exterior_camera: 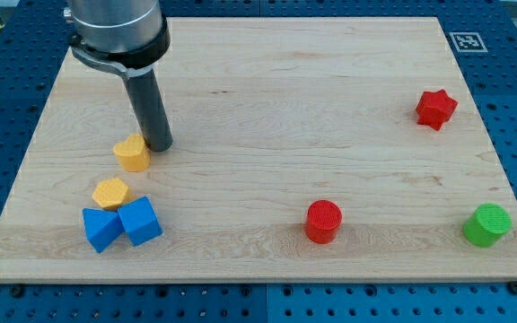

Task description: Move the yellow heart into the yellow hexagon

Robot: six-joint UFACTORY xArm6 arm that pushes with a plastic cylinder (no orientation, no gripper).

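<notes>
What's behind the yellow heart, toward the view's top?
My tip sits just above-right of the yellow heart, at its edge; actual contact can't be confirmed. The rod hides the wooden board directly behind it. No other block is there.

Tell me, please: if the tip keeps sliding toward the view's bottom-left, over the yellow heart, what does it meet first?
My tip sits just right of the yellow heart, apparently touching, so it meets that first. Beyond lies the yellow hexagon, roughly in that line.
</notes>
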